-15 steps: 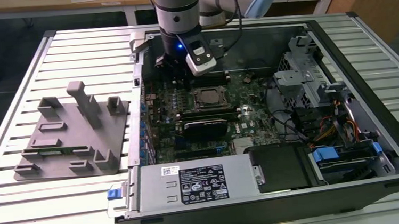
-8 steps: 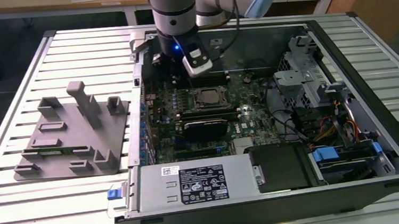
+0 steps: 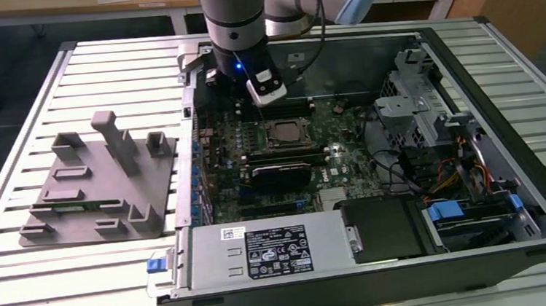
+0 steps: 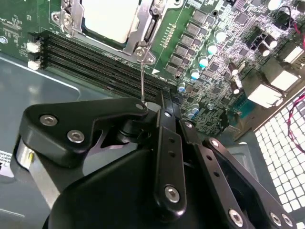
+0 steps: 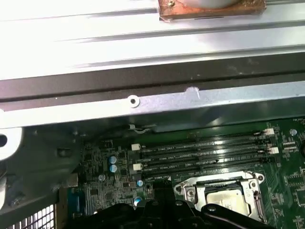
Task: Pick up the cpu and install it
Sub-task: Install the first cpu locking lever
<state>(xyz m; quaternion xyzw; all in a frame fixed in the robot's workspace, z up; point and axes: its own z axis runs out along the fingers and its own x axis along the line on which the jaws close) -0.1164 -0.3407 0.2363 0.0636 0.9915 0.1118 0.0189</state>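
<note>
Cpu (image 3: 282,132) seated in socket (image 3: 283,146); hand (image 3: 266,99) above motherboard, its gripper shut and empty.

In the exterior view we see the arm (image 3: 235,13) as a thick grey cylinder with a darker band near its lower end, pale blue caps on the joints behind it and black cables trailing alongside. A small blue light glows on the wrist, and a white camera module (image 3: 268,86) with a dark face is fixed below it. In the second wrist view the end effector (image 4: 157,157) is matte black — flat linkage bars pinned with silver screws.
</note>
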